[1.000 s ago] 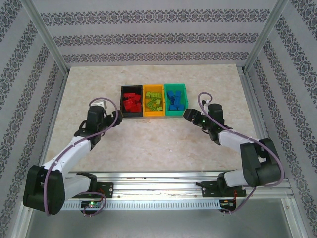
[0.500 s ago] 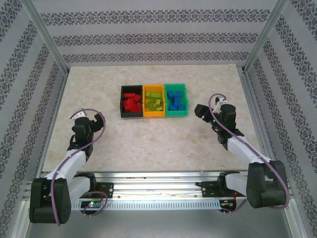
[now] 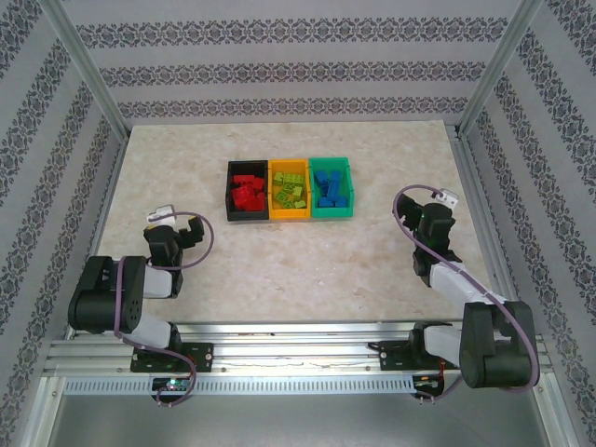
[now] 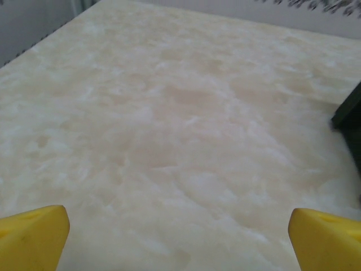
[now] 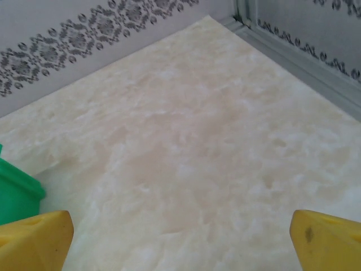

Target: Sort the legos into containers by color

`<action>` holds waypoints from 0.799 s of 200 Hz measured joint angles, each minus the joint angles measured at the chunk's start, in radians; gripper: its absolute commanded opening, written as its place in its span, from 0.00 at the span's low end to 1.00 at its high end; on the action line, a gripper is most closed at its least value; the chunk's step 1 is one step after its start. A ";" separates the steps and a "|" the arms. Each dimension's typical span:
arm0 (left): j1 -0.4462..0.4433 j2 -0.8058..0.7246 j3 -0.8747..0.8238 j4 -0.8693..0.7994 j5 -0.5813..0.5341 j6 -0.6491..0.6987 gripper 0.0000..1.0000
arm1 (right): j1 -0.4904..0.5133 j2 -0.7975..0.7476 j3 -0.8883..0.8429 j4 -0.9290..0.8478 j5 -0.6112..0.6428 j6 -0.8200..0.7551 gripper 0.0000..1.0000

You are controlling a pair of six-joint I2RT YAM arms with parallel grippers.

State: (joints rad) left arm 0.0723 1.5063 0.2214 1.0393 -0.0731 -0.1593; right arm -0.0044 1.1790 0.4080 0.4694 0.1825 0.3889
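Three containers stand side by side at the table's middle back. The black bin (image 3: 230, 192) holds red legos (image 3: 247, 193), the orange-yellow bin (image 3: 289, 214) holds lime green legos (image 3: 290, 192), and the green bin (image 3: 332, 212) holds blue legos (image 3: 329, 189). My left gripper (image 3: 186, 229) is drawn back at the left, open, its yellow fingertips (image 4: 31, 237) wide apart over bare table. My right gripper (image 3: 428, 212) is drawn back at the right, open too, with fingertips (image 5: 327, 240) spread and nothing between them. A corner of the green bin (image 5: 17, 195) shows in the right wrist view.
The marble tabletop (image 3: 307, 261) is ringed by patterned walls and aluminium posts (image 3: 88, 70). A dark edge of the black bin (image 4: 350, 116) shows at the right of the left wrist view. A metal rail (image 5: 304, 62) runs along the table's right side.
Both arms pulled back from the bins toward their bases and folded up. Both grippers opened wider, the right one by more.
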 measured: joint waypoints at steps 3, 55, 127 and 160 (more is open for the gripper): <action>0.000 0.002 0.000 0.012 0.007 0.003 1.00 | 0.000 0.000 0.000 0.007 -0.005 -0.016 0.98; 0.000 0.092 0.011 0.114 0.080 0.040 0.99 | 0.000 0.064 -0.010 0.120 -0.058 -0.225 0.98; 0.000 0.093 0.084 0.065 0.146 0.073 0.99 | 0.000 0.357 -0.119 0.454 -0.237 -0.349 0.98; 0.000 0.093 0.113 0.027 0.175 0.089 0.99 | 0.000 0.357 -0.087 0.475 -0.242 -0.356 0.98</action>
State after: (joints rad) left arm 0.0719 1.5990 0.3344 1.0664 0.1017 -0.0708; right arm -0.0040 1.5364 0.3210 0.9440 -0.0593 0.0334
